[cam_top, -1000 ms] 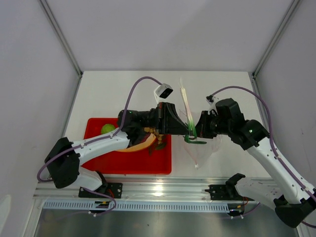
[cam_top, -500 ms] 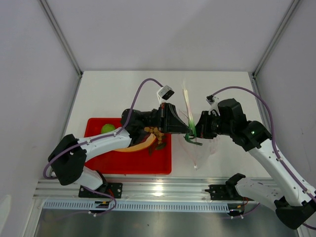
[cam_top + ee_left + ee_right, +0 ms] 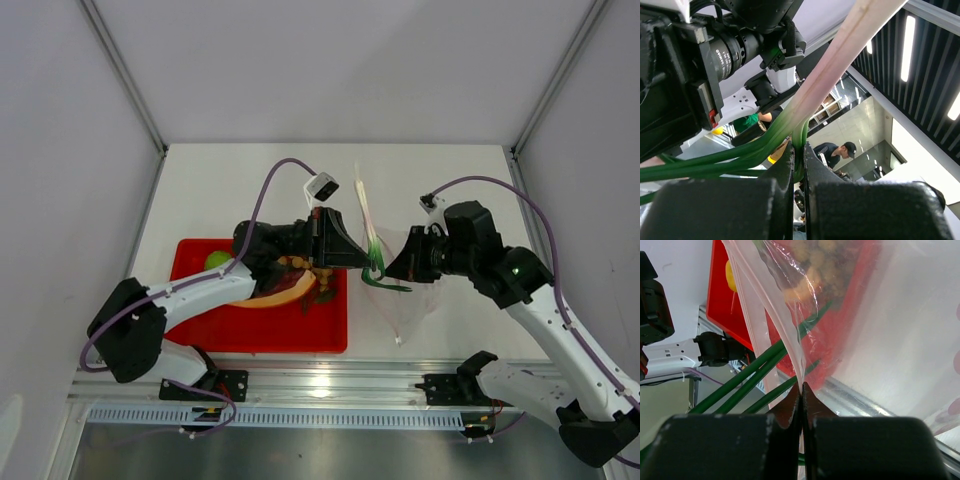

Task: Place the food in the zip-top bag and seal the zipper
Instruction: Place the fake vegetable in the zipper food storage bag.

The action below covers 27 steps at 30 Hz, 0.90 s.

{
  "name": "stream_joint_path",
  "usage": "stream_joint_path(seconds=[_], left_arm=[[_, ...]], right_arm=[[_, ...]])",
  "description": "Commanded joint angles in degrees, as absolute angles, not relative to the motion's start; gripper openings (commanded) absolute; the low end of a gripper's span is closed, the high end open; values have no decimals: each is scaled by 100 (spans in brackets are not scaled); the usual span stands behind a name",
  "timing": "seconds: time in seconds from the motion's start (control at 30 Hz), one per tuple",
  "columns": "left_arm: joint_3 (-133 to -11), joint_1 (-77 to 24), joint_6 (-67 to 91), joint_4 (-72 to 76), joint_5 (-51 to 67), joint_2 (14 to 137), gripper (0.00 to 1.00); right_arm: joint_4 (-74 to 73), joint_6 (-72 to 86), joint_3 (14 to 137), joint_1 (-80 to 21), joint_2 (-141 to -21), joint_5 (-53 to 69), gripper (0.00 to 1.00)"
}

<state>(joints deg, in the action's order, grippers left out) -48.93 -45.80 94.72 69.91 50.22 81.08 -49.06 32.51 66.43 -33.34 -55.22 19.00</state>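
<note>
My left claw (image 3: pixel 799 150) is pressed together on the green stalks (image 3: pixel 840 55), pinching them where the green part turns pale; the pale ends point up and away, toward the top of the overhead view. My right claw (image 3: pixel 801 385) is also pressed together, and it pinches a thin edge of the zip-top bag (image 3: pixel 880 325). The bag hangs from it, clear and crinkled, right of centre above the white surface (image 3: pixel 240 190). The green ends of the stalks cross the bag's upper part, but I cannot tell if they are inside. The red tray (image 3: pixel 250 335) lies at lower left; on it are the green ball (image 3: pixel 217 261) and the meat slab (image 3: pixel 285 291), partly hidden under my left arm.
</note>
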Motion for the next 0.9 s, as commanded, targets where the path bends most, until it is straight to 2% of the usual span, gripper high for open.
stream_joint_path(seconds=[0.0, 0.87], left_arm=[[-4790, -4430, 9650, 9264, 5133, 7822, 1], [-4245, -3797, 9861, 9255, 5537, 7348, 1]], right_arm=[[-4887, 3146, 6653, -3296, -5370, 2030, 0], [-5080, 3138, 6715, -3261, -5124, 2206, 0]])
